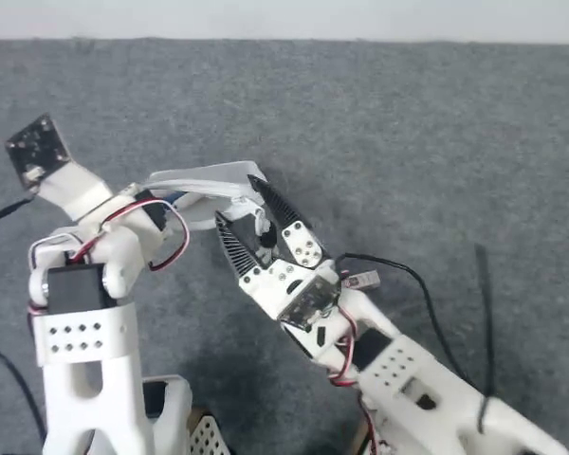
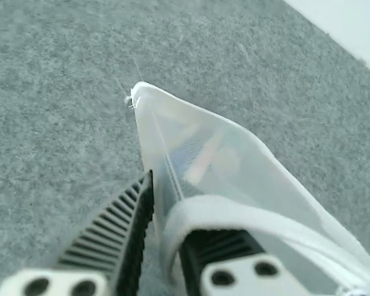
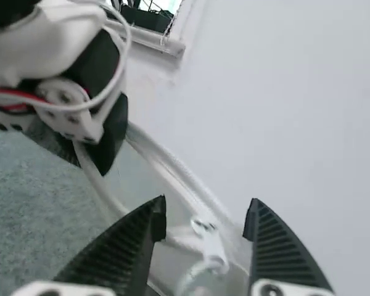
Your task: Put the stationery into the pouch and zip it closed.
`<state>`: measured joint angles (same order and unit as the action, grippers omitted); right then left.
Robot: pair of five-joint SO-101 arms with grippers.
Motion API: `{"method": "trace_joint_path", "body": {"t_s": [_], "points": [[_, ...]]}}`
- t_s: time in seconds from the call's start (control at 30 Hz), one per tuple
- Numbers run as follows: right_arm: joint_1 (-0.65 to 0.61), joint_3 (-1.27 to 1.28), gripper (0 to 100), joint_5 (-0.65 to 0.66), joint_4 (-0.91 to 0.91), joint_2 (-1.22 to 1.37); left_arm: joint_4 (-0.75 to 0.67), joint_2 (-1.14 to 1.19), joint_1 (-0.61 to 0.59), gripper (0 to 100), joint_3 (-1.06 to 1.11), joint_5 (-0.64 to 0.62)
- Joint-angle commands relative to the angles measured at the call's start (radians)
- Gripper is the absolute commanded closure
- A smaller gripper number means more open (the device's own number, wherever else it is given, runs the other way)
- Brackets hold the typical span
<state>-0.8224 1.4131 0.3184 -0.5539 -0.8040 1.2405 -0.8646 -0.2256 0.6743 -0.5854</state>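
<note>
A translucent white pouch [image 1: 209,180] [image 2: 234,160] is held at its edge in my left gripper [image 2: 166,216] [image 1: 175,204], which is shut on it. Blurred coloured stationery [image 2: 200,154] shows through the pouch wall. My right gripper [image 1: 251,223] [image 3: 203,231] stands open at the pouch's other end, one black finger on each side of the white zipper pull [image 3: 209,246]. The zip's white edge [image 3: 172,172] runs from there to the left gripper [image 3: 80,111]. Whether the fingers touch the pull, I cannot tell.
Grey carpet [image 1: 408,142] covers the table out to the pale wall at the back. A black cable [image 1: 484,313] lies at the right beside the right arm. The left arm's white base [image 1: 85,379] stands at the near left.
</note>
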Motion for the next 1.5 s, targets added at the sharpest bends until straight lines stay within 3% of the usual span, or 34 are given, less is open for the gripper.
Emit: {"method": "trace_joint_path", "body": {"t_s": [0.0, 0.23, 0.6, 0.7, 0.93, 1.23, 1.47], "points": [[0.045, -0.055, 81.1, 0.008, 0.387, -0.262, -0.051, -0.054, -0.048, 99, -0.036, 0.005], [0.093, -0.091, 81.1, 0.006, 0.704, -0.487, -0.055, -0.054, -0.072, 99, -0.039, 0.003], [0.105, -0.115, 81.1, 0.009, 0.806, -0.458, -0.097, -0.049, -0.198, 99, -0.036, -0.054], [0.156, -0.232, 81.1, -0.002, 0.972, -0.392, -0.097, -0.051, -0.212, 99, -0.036, -0.054], [0.269, -0.5, 81.1, -0.242, 1.28, -0.137, -0.097, -0.051, -0.212, 99, -0.036, -0.054], [0.269, -0.64, 81.1, -0.342, 1.353, 0.231, -0.097, -0.049, -0.209, 99, -0.036, -0.054], [0.269, -0.778, 81.1, -0.485, 1.538, 0.371, -0.097, -0.049, -0.209, 99, -0.035, -0.054]]}}
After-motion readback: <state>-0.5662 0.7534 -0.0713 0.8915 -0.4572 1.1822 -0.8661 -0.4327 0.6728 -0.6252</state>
